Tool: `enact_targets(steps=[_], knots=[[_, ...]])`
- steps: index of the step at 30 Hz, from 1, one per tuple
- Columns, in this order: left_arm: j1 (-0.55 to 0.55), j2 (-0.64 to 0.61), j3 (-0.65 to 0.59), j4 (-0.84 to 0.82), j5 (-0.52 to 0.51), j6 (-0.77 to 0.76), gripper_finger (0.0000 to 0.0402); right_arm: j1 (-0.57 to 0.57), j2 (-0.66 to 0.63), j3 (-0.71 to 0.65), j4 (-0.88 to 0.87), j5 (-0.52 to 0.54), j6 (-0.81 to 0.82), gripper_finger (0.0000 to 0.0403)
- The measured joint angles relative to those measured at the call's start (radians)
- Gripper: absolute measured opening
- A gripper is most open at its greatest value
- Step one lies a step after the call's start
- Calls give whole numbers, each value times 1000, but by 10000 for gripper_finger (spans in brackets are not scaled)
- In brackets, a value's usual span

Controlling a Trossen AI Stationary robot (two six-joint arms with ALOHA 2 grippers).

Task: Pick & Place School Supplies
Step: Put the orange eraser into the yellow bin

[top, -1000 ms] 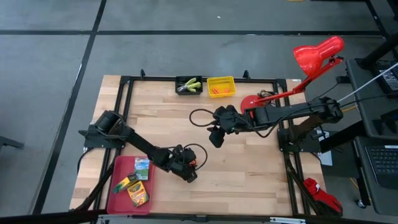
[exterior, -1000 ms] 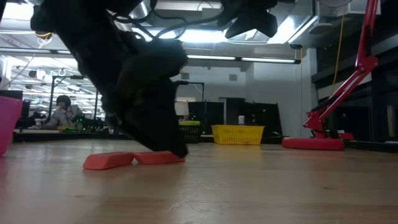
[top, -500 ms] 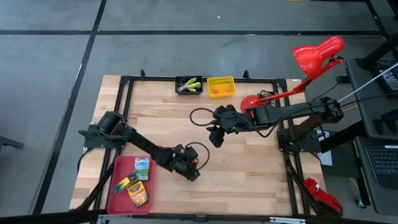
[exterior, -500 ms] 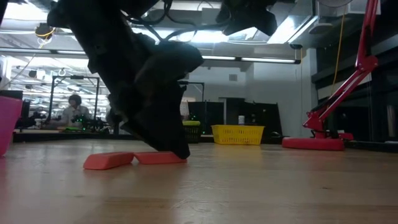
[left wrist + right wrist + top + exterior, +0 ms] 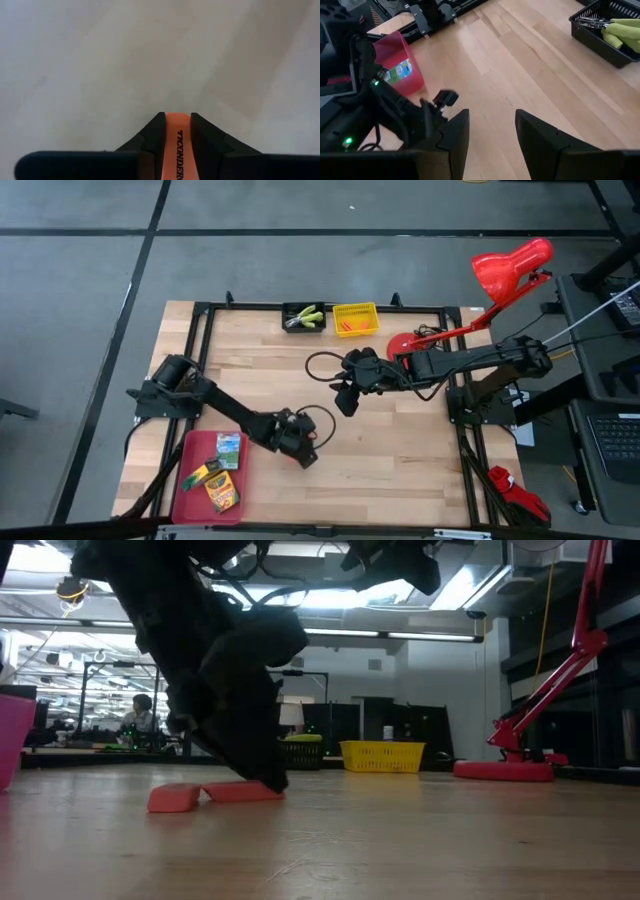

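Left end effector [image 5: 303, 455]: low at the table surface, near edge, just right of the red tray. Its two dark fingers [image 5: 152, 135] stood closed most of the way against the sides of a stubby orange eraser-like piece with black lettering [image 5: 177, 142], which lay between them. The piece's long axis ran straight out along the fingers' reach, so the grip fell across its narrow width. In the low view a second flat orange piece [image 5: 174, 797] lay on the table just beside the held one, its end close to or touching it; which, could not be told.

Right end effector [image 5: 345, 398]: raised over mid-table, fingers [image 5: 455, 132] part open, holding nothing. It was well apart from the orange pieces; the left arm was by far the nearer.

Rectangular red plastic tray [image 5: 190, 500]: near left corner, containing two small yellow-and-green crayon boxes [image 5: 222, 495] and a light blue-and-green box.

Black mesh bin [image 5: 303, 318]: far edge, holding hand tools with lime-green handles [image 5: 310, 315].

Yellow mesh bin [image 5: 355, 319]: far edge, just right of the black one, some orange items inside.

Light wooden table [image 5: 400, 450]: judged next move, lift the gripped piece and carry it away toward the far bins.

Red desk lamp [image 5: 510, 270]: far right corner.
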Motion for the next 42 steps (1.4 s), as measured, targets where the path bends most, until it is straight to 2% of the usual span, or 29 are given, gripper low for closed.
enact_targets(steps=[4,12,17,20,23,27,33,37,42], knots=[[54,-40,-3,-17,-23,75,70,0,-1,0,-17,10,0,162],[204,-169,0,-47,-46,292,71,1,-9,0,-174,62,0,162],[313,-237,1,-155,-57,389,75,0,-64,0,-256,144,18,162],[389,-269,-1,-149,-56,482,74,0,-116,1,-294,189,43,162],[481,-282,-3,-91,2,584,72,12,-157,1,-338,221,70,162],[625,-281,-3,72,144,700,74,42,-189,1,-440,269,125,162],[810,-261,2,291,317,757,71,91,-229,1,-471,345,189,162],[875,-197,58,320,397,758,73,98,-232,1,-476,364,202,162],[891,-55,203,386,445,720,74,97,-232,1,-483,367,222,162]])
